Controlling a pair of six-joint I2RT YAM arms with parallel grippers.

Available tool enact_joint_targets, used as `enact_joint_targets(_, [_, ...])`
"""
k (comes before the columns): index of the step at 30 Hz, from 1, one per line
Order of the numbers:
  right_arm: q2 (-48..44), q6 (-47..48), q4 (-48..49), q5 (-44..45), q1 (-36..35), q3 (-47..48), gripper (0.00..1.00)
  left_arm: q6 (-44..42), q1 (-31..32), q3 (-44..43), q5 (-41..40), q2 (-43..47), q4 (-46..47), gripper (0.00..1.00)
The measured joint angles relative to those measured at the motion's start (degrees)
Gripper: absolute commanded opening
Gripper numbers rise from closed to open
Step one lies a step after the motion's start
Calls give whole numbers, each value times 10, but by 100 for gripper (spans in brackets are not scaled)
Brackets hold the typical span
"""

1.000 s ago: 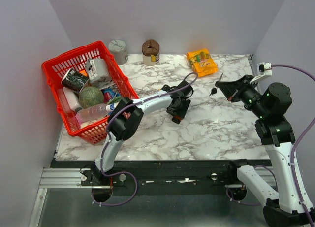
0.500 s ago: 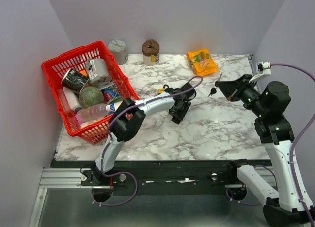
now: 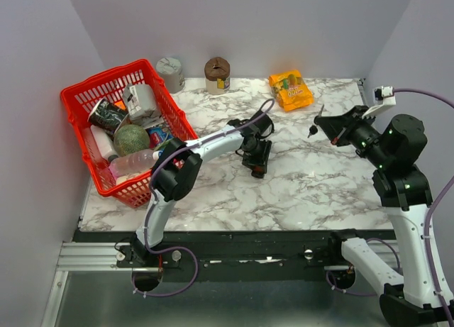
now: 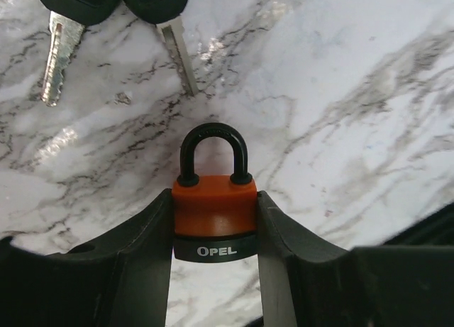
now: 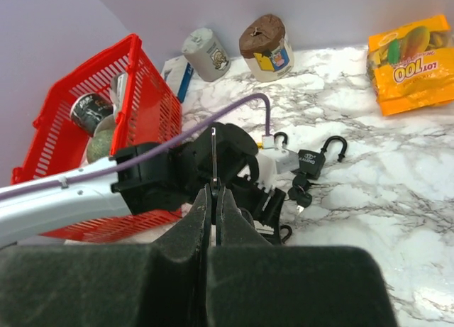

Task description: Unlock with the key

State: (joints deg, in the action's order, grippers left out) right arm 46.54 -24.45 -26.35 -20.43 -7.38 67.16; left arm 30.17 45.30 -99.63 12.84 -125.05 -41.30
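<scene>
An orange padlock (image 4: 215, 205) with a black shackle and a black "OPEL" base lies on the marble. My left gripper (image 4: 215, 220) is shut on it, one finger pressed against each side of the body. In the top view the left gripper (image 3: 257, 159) sits mid-table and partly hides the padlock. My right gripper (image 5: 213, 190) is shut on a key (image 5: 213, 153), whose blade sticks out past the fingertips. It hangs above the table to the right of the left gripper, and the top view shows the key (image 3: 313, 129) ahead of the right gripper (image 3: 332, 130).
Two spare black-headed keys (image 4: 60, 36) lie just beyond the padlock. A black padlock (image 5: 312, 159) with an open shackle and a silver padlock (image 5: 281, 154) lie nearby. A red basket (image 3: 78, 93) stands at the left, an orange snack pack (image 3: 291, 89) and two cans (image 3: 218, 74) at the back.
The left arm's wrist has swung a little left and back while its gripper stayed on the spot. The right gripper with the key has drifted slightly right.
</scene>
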Motion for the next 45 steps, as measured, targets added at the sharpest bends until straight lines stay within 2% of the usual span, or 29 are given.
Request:
enact_joint_targets(6, [18,25,-42,-31,0,18,1,110,-16,-6,73,68,38,0])
enact_joint_targets(12, [55,51,-109,-100,0,38,1,240,-26,-8,112,186,153,0])
enact_joint_targets(17, [59,66,-156,-153,-2,33,1,339,-26,74,115,289,270,0])
enact_joint_targets(19, [58,65,-165,-166,-9,25,1,366,-25,107,114,309,290,0])
enact_joint_targets(24, [72,58,-172,-168,-57,9,1,398,-25,149,102,312,291,0])
enact_joint_targets(30, [111,52,-179,-163,-110,9,1,408,-25,154,76,312,287,0])
enact_joint_targets(45, [134,35,-202,-127,-114,16,1,407,-21,155,55,317,284,0])
